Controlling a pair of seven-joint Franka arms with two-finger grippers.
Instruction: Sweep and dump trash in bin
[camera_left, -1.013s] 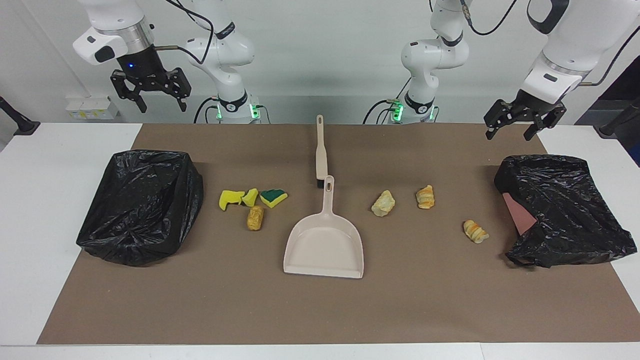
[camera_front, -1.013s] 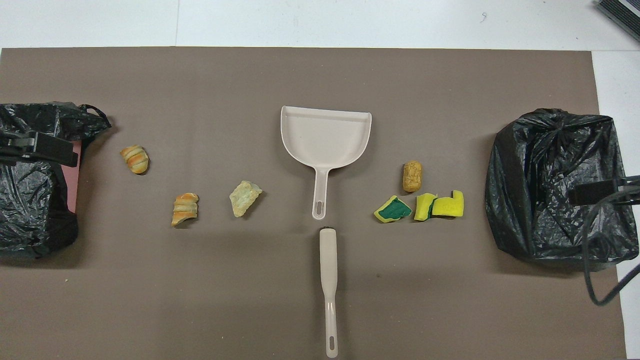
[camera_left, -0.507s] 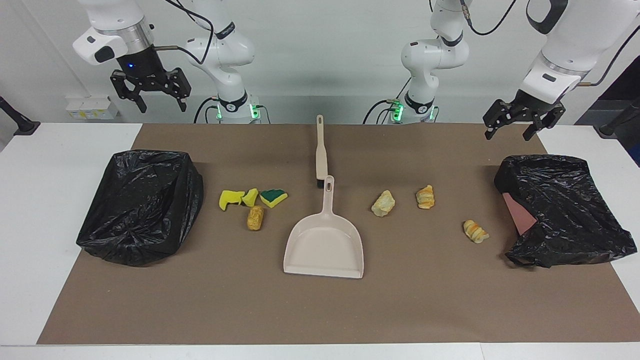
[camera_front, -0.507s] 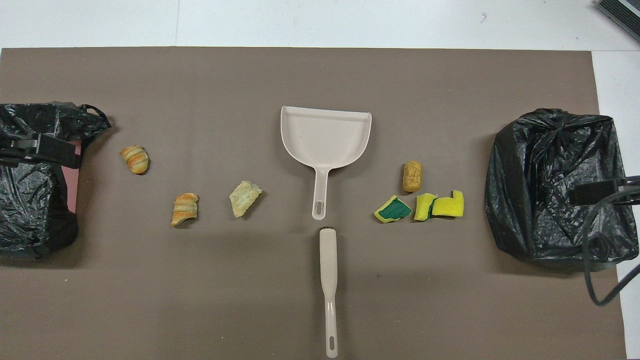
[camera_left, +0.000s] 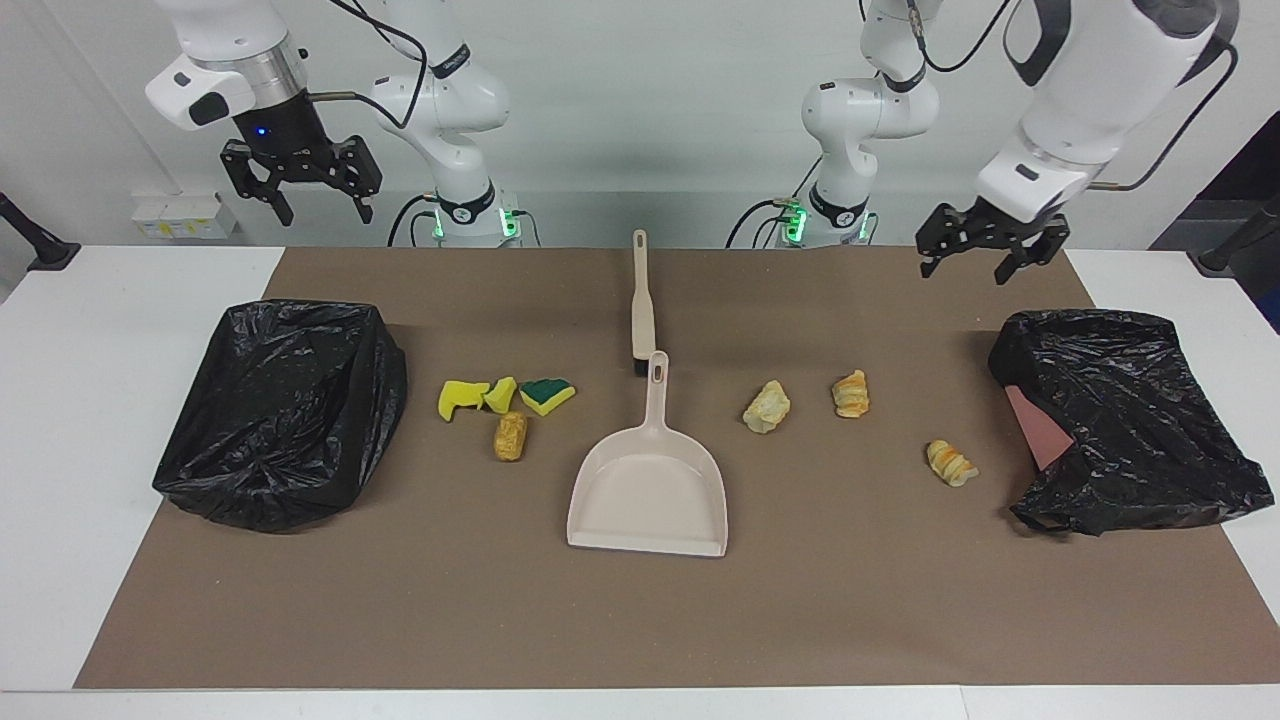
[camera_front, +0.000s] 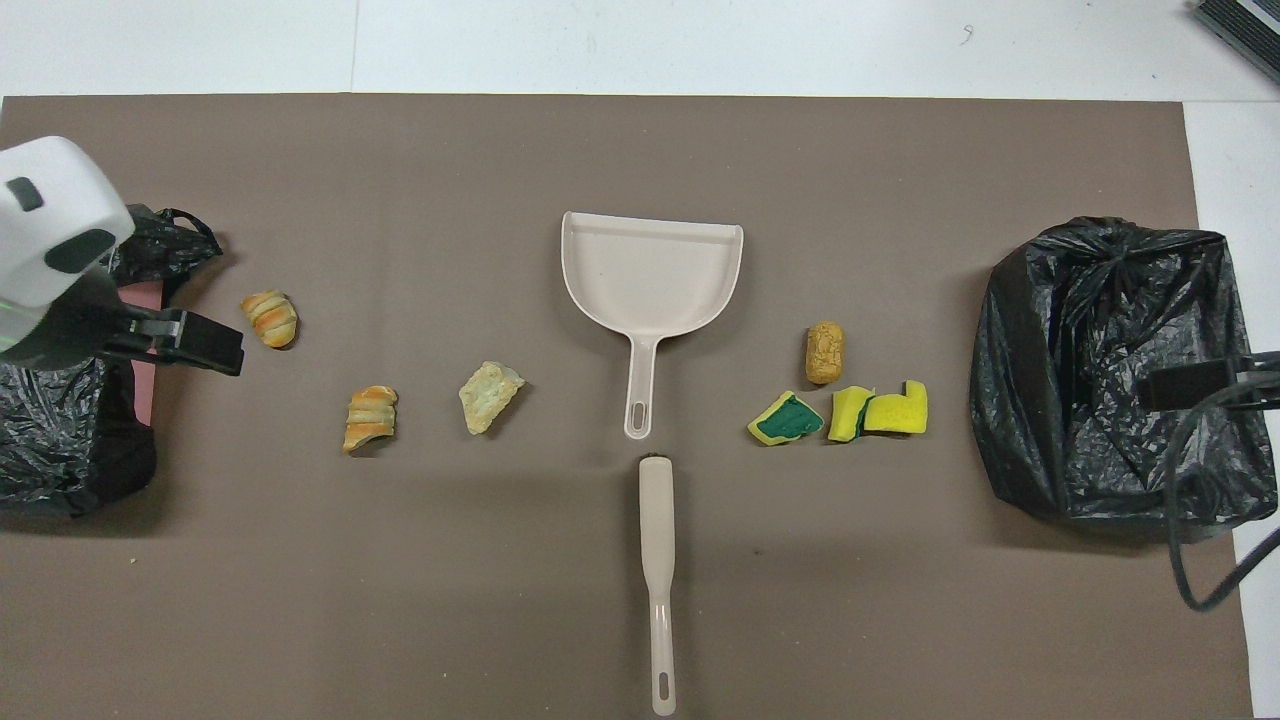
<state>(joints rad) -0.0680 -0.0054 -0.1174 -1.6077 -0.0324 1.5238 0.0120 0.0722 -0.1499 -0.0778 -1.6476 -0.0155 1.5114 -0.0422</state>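
Several small trash lumps lie on the brown mat. Two yellow sponge bits (camera_left: 463, 397), a green-faced one (camera_left: 547, 394) and a tan piece (camera_left: 510, 436) lie beside the beige dustpan (camera_left: 650, 490), toward the right arm's end. Three bread-like pieces (camera_left: 767, 407) (camera_left: 851, 393) (camera_left: 951, 463) lie toward the left arm's end. The brush (camera_left: 641, 300) lies nearer to the robots than the dustpan, in line with its handle. My left gripper (camera_left: 965, 270) is open and empty, high over the mat beside the bin (camera_left: 1130, 420); it also shows in the overhead view (camera_front: 190, 340). My right gripper (camera_left: 325, 212) is open, empty and raised.
A second black-bagged bin (camera_left: 285, 410) stands at the right arm's end of the mat. The bin at the left arm's end shows a pink wall (camera_left: 1035, 425) under its bag. White table (camera_left: 80, 400) surrounds the mat.
My left gripper has moved from over its bin toward the middle of the table, staying high. The right gripper has barely moved. Nothing on the mat has moved.
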